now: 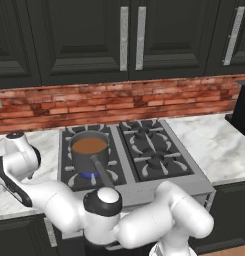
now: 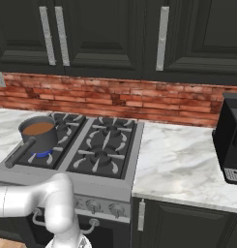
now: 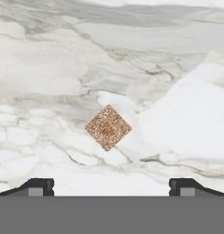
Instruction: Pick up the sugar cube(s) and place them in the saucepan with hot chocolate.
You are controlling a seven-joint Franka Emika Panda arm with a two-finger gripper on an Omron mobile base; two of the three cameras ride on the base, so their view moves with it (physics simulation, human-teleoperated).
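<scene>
Sugar cube (image 3: 108, 127), brown and speckled, lies alone on the white marble table (image 3: 49, 68), seen from the hand camera as a small diamond, one corner pointing toward the gripper (image 3: 111, 186). That gripper hangs over it with its jaws spread wide and nothing between them; the two dark fingertips (image 3: 39, 186) stand far out to either side of the cube and well clear of it. From the left base camera you get the other half of the story: the saucepan (image 1: 89, 152) sits on the front left burner of the stove (image 1: 144, 150), a blue flame under it, filled with smooth orange-brown liquid, its long dark handle pointing toward the front edge of the stove. The white arm (image 1: 69, 200) folds low across the bottom of that picture and reaches away over the table at the stove's left, its end at the left edge of the picture. The right base camera shows the saucepan (image 2: 37, 134) from the other side, handle angled down to the left, and it adds what the left camera barely catches: a broad run of marble table (image 2: 183, 164) to the right of the stove with a black appliance (image 2: 229, 138) standing at its far right end. A red brick backsplash (image 2: 115, 97) and dark cabinets (image 2: 105, 34) rise behind the stove.
</scene>
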